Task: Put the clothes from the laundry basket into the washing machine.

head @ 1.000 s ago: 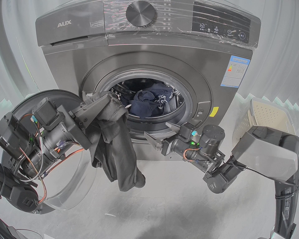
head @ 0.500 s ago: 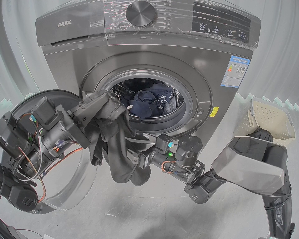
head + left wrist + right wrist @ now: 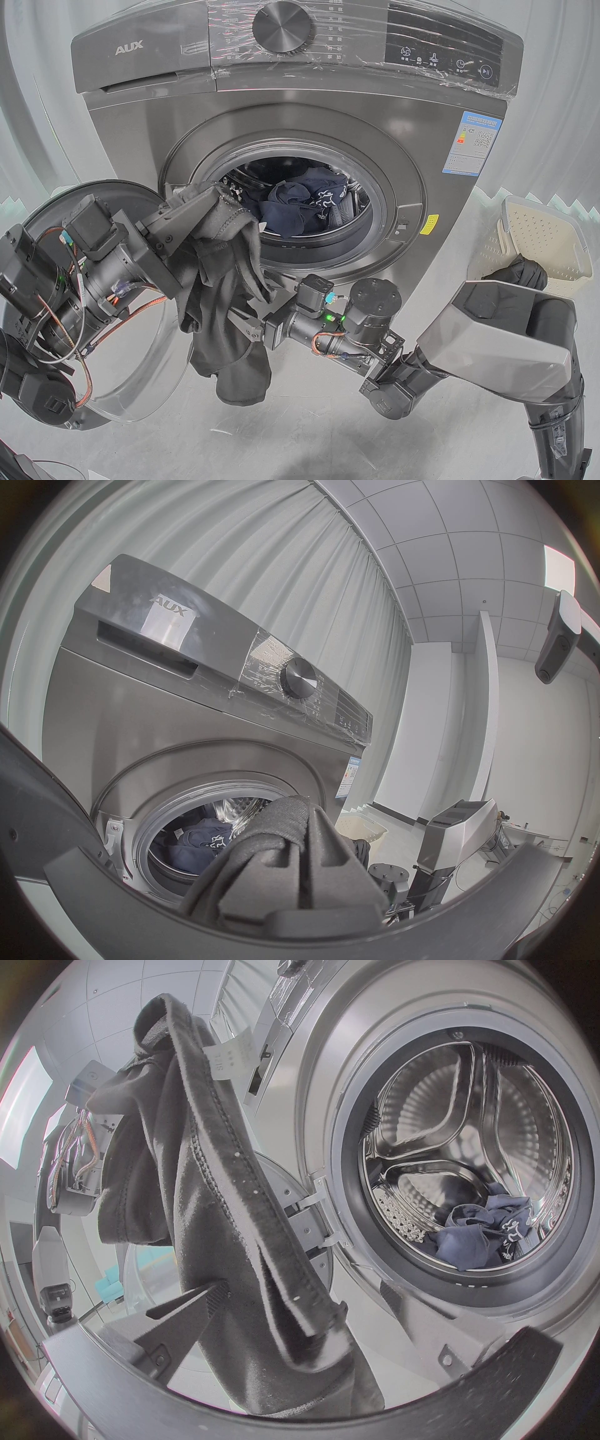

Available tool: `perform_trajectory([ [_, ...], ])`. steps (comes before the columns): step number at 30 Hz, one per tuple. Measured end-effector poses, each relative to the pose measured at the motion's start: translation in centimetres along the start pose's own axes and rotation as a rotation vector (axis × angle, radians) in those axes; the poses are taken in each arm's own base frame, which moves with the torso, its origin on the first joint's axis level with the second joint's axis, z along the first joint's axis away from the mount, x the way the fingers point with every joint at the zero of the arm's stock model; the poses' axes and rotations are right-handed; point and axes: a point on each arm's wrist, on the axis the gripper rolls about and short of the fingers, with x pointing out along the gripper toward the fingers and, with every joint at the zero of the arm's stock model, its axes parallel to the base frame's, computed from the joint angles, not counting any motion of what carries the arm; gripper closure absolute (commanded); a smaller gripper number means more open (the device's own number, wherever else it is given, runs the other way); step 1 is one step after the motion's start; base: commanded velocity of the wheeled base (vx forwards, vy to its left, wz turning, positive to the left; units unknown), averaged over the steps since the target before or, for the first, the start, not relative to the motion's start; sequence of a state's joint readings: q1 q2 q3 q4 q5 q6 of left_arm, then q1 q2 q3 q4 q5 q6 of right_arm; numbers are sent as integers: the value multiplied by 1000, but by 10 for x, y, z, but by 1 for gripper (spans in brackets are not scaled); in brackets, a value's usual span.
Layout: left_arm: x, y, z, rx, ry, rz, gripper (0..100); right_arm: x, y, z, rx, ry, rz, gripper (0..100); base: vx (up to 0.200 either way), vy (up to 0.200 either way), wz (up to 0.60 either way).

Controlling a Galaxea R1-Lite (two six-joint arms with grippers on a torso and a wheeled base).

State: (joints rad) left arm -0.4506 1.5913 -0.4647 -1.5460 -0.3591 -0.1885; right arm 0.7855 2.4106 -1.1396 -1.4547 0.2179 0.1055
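Dark garment [image 3: 226, 281] in left pincer [image 3: 209, 201]

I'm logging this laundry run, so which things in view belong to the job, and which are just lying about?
Job: dark grey garment in the shut left gripper; open right gripper either side of its hanging part; washing machine, door open; navy clothes in the drum; laundry basket with a black garment.
Lying about: curtain; floor.
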Motion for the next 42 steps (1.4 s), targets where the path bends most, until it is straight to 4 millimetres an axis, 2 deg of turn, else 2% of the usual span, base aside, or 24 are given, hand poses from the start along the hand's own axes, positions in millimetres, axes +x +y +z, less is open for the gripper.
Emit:
perform_trajectory([
  [3, 0, 0, 0, 1, -1, 0, 100, 3, -1, -2, -3, -14, 0, 0, 0, 0, 0],
  [4, 0, 0, 0, 1, -1, 0, 100, 4, -1, -3, -6, -22, -1, 100, 0, 0, 0],
  [11, 0, 0, 0, 0, 0, 1, 100, 2, -4, -7, -10, -25, -7, 100, 0, 0, 0],
  [24, 0, 1, 0, 0, 0, 4, 100, -19, -5, 15, -11, -13, -33, 100, 0, 0, 0],
  [30, 0, 1, 1, 0, -3, 5, 100, -44, -18, 30, -12, 17, -111, 100, 0, 0, 0],
  [35, 0, 1, 1, -1, -3, 5, 100, -72, -37, 53, -27, 20, -190, 100, 0, 0, 0],
  [42, -2, 3, 0, 1, 0, 18, 100, -110, -42, 84, -47, 21, -265, 100, 0, 0, 0],
])
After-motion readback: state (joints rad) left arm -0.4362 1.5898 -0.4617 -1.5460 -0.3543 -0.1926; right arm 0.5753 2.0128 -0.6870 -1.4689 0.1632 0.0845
